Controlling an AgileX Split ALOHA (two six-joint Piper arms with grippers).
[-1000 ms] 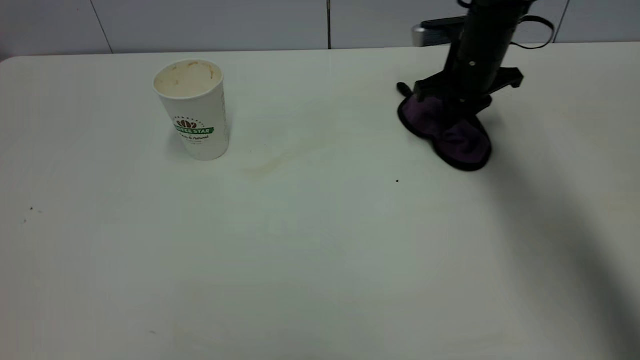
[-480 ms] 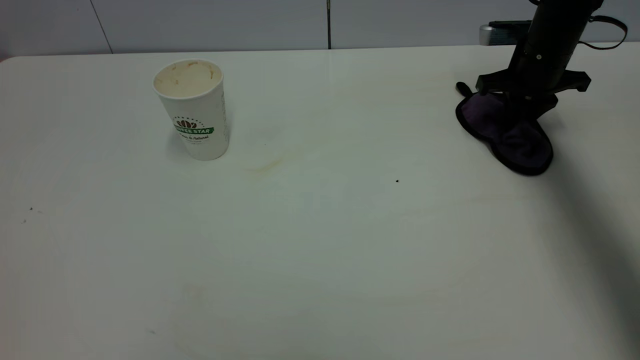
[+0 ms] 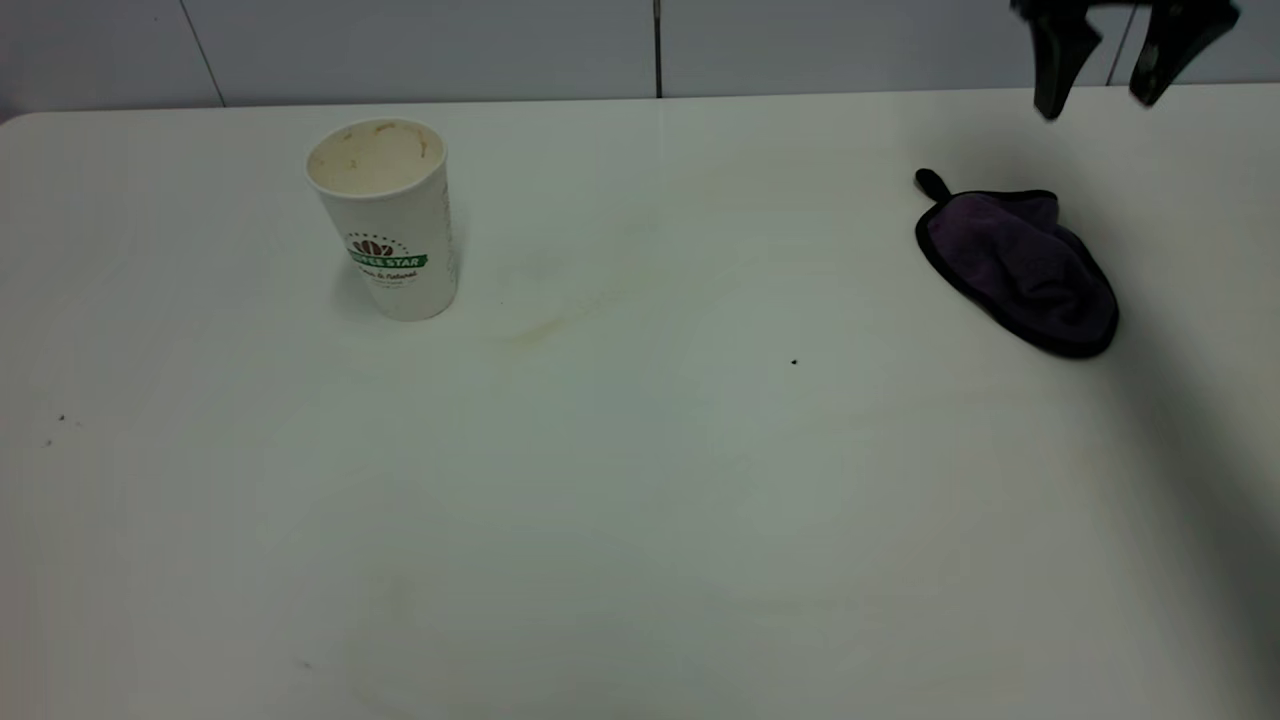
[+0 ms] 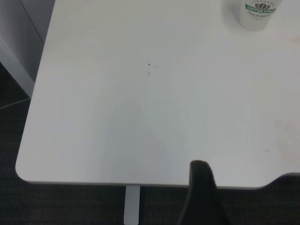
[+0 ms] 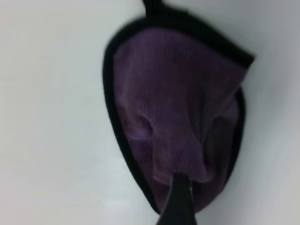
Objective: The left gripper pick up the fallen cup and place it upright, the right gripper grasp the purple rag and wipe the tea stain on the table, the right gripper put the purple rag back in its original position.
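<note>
White table [image 3: 640, 520] (1 cup [image 3: 385, 220], purple rag [image 3: 1020, 270] apart)

White cup [image 3: 387, 225], green banner logo, brown-stained cream inside. Purple rag [image 3: 1020, 265], black edging. Table [image 3: 640, 500] white, faint amber smear [image 3: 535, 330]. Black gripper fingers [image 3: 1052, 55].

The cup [image 3: 385, 217] stands upright on the table [image 3: 640, 500], left of centre toward the far edge. Just to its right lies the tea stain [image 3: 535, 330]. The purple rag [image 3: 1020, 265] lies rumpled at the far right. The right gripper [image 3: 1098, 75] hangs above and behind the rag, apart from it.
</note>
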